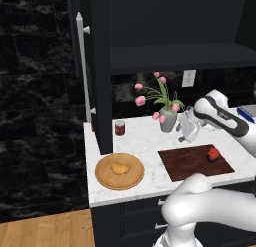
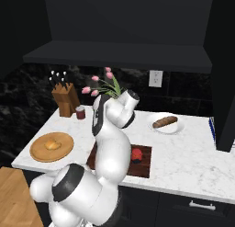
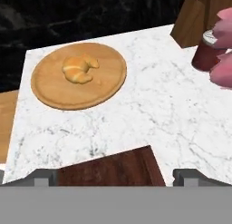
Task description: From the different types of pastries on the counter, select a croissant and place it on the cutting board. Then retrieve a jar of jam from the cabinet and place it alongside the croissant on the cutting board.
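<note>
croissant [image 1: 119, 167]: 1 | brown pastry [image 2: 165, 122]: 1 | jam jar [image 1: 214, 153]: 1 | cutting board [image 1: 190, 163]: 1 | round wooden plate [image 1: 104, 178]: 1 | maroon cylinder [image 1: 120, 127]: 1 | tulip vase [image 1: 169, 121]: 1 | knife block [image 2: 65, 100]: 1

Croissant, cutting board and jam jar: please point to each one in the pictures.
croissant [image 3: 79, 68], hand view, middle of its body.
cutting board [image 1: 190, 161], left base view, bare wood.
jam jar [image 2: 136, 155], right base view, red side.

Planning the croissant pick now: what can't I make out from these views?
- Cutting board, right base view: left part hidden behind the arm.
- Cutting board, hand view: cut off by the bottom edge.
- Maroon jar, hand view: partly covered by the pink flowers.
- Cabinet interior: too dark to read.
</note>
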